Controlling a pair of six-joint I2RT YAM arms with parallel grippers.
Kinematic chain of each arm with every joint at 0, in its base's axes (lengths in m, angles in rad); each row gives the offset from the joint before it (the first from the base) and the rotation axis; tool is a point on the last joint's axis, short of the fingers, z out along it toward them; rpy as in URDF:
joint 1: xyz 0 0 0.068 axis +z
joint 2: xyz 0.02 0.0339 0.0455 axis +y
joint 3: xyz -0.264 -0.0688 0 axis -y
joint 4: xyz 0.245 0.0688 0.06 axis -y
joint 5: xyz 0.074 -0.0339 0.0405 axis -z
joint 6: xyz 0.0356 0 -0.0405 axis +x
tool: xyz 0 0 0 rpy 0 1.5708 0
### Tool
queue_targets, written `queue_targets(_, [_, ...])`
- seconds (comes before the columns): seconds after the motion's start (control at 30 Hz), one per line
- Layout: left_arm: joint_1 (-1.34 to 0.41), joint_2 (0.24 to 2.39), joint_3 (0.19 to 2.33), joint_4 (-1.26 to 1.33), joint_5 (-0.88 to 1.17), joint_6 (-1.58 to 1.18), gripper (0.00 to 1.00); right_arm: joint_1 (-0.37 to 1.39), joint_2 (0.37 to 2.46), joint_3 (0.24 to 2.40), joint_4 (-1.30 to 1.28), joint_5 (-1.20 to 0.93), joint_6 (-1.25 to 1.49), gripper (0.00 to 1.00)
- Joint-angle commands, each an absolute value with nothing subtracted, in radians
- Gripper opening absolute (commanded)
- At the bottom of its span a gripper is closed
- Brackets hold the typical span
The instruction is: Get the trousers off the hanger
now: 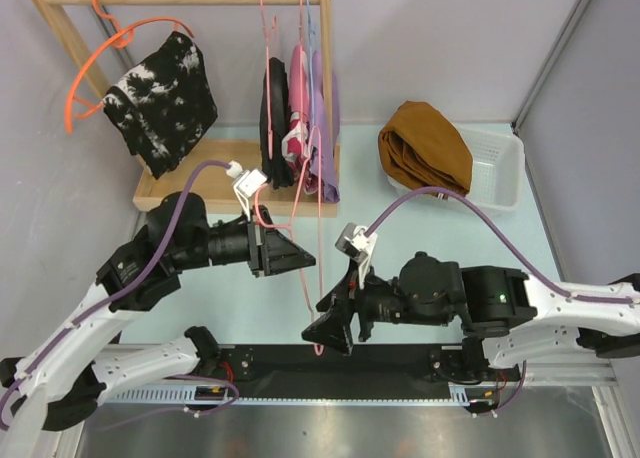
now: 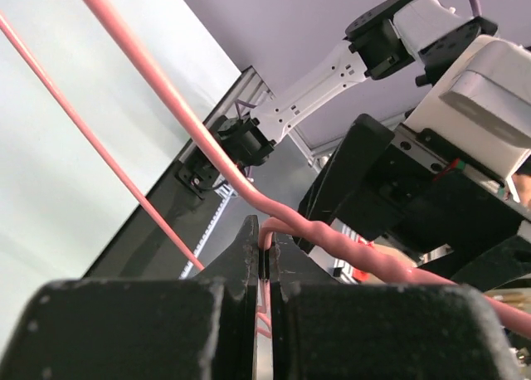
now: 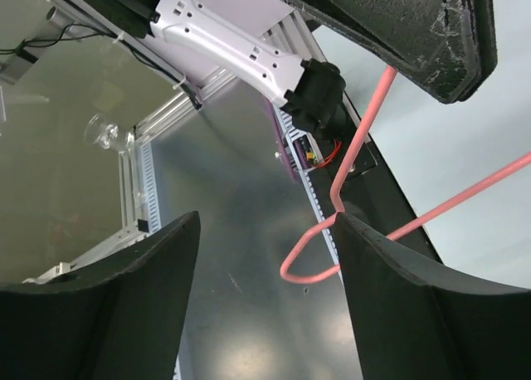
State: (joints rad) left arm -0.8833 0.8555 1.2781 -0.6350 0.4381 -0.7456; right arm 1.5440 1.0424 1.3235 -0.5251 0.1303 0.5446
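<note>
Two grippers meet by the near edge of the table [image 1: 230, 313]: the left gripper [image 1: 305, 261] clenches the pink wire hanger [image 3: 370, 119], the right gripper [image 3: 265, 231] gapes around its end corner. The rust-brown trousers [image 1: 425, 143] lie bunched in the white basket [image 1: 503, 173] at the far right corner

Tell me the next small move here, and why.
Probably close the right gripper on the hanger's end corner. The trousers already lie in the basket, so the hanger is bare. The left gripper is shut on its wire, and the end corner shows between the right gripper's open fingers. A second grip would likely steady it for putting away.
</note>
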Motion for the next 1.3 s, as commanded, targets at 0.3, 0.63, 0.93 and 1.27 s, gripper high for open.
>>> queue_targets(0.3, [-0.879,0.695,1.186,-0.663,0.403,-0.857,0.0,1.603,1.175,1.267,-0.25,0.268,0.612,0.6])
queue_targets(0.63, [-0.879,0.549,1.135,-0.791,0.333,-0.879,0.0,1.605,1.304,1.238,-0.074,0.203,0.687,0.14])
queue_targets(0.93, [-0.879,0.384,1.114,-0.885,0.244,-0.893,0.22,1.6,1.428,1.197,0.187,0.156,0.816,0.0])
queue_targets(1.27, [-0.88,0.235,1.212,-1.002,0.035,-0.839,0.72,1.513,1.496,1.229,0.299,0.055,0.891,0.0])
